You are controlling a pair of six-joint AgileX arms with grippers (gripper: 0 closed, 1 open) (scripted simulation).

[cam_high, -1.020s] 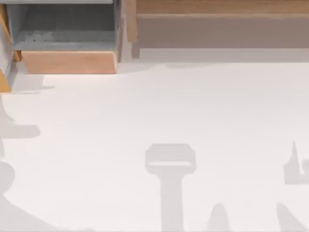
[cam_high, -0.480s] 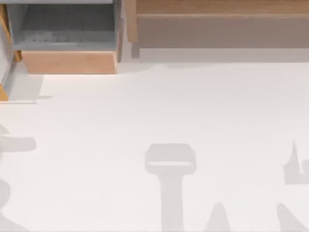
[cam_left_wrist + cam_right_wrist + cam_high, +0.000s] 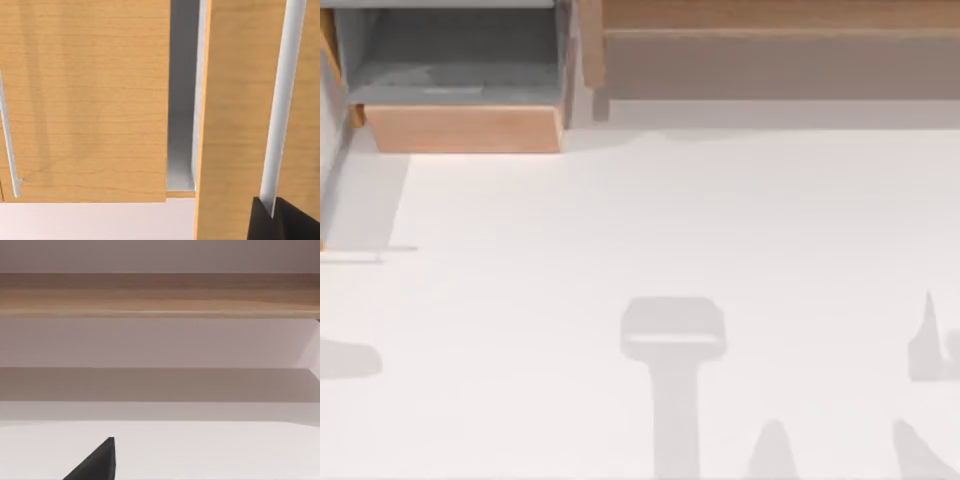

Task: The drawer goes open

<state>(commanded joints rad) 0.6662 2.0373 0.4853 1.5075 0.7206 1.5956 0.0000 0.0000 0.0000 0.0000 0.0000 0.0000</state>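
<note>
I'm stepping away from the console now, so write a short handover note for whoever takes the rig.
Left gripper: at the drawer front, its dark fingers either side of the pale handle bar; grip unclear.
Right gripper: parked, facing the wooden ledge.
Drawer: at the table's far left in the top view, pulled out, grey inside visible.
Done: drawer looks open.
Left: confirm full travel, release the handle, back the left arm off.

At the desk's far left we see the drawer standing pulled out toward the near side, its front panel nearest us. To its right, along the far edge, runs a long shelf (raised above the desk). The rest of the desk lies nearer.
</note>
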